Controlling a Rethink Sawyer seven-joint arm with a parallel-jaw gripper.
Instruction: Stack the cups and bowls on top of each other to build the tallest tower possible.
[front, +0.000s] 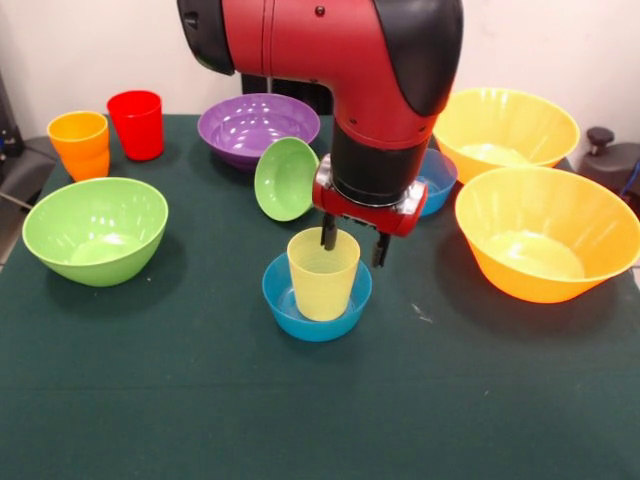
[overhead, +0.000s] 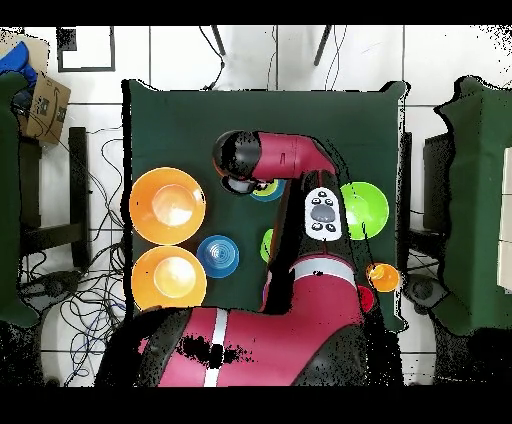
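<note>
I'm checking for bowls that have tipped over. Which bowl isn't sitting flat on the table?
The small green bowl, tilted on its edge beside the gripper, its opening facing sideways. The large green bowl and the other bowls sit upright.

No words or numbers to read

None of the cups, the bowls or the red and black arm (front: 330, 70) shows a word, a number, a brand name or a sign, and the green table (front: 200, 400) has no writing on it. In the view from above, a white pad (overhead: 322, 212) on the arm has small round buttons, but any marks on them are too tiny to read. A brown box (overhead: 45, 105) sits at the side in that view, and nothing can be read on it.
</note>
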